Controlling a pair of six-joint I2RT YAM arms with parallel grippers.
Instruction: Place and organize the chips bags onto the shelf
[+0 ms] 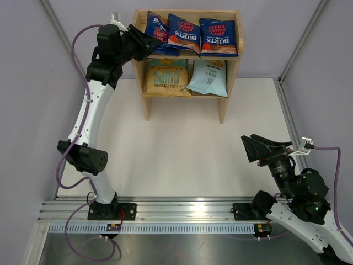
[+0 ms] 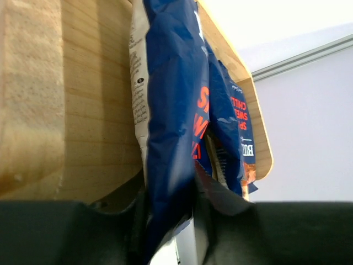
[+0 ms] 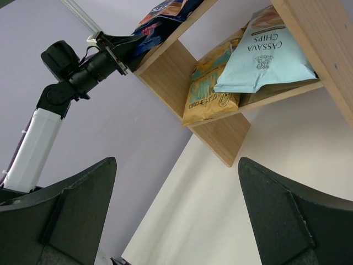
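1. White tabletop (image 1: 182, 143), pale lilac walls. The shelf (image 1: 222, 105) stands at far centre. All five bags are on it: three Burts up top, tan bag (image 1: 167, 78) lower left, pale blue bag (image 1: 208, 77) lower right.
2. The left gripper (image 1: 150, 45) is at the top tier's left end, pinching the leftmost Burts bag (image 1: 159, 30). Its wrist view shows blue foil clamped btwn the fingers, close against the left side panel (image 2: 94, 110).
3. The right gripper (image 1: 255, 148) is spread wide w/ nothing in it, at near right, well apart from the shelf.
4. Risk: retreating w/o letting go first. The bag would get dragged off the tier and prob. drop to the table.
5. Risk: the held bag appears to overlap the middle Burts bag (image 1: 183, 32). A sideways nudge on release could tip that one into the right Burts bag (image 1: 218, 36), and I see no front lip to catch them.
6. Risk: little room beside the panel. A finger opening toward it could press the wood and shift the shelf, or shove the bag right.
7. Risk: crinkly foil may spring or cling on release, so the bag slumps fwd.
8. Judgement: nearly done, only a clean release + straight retreat left.
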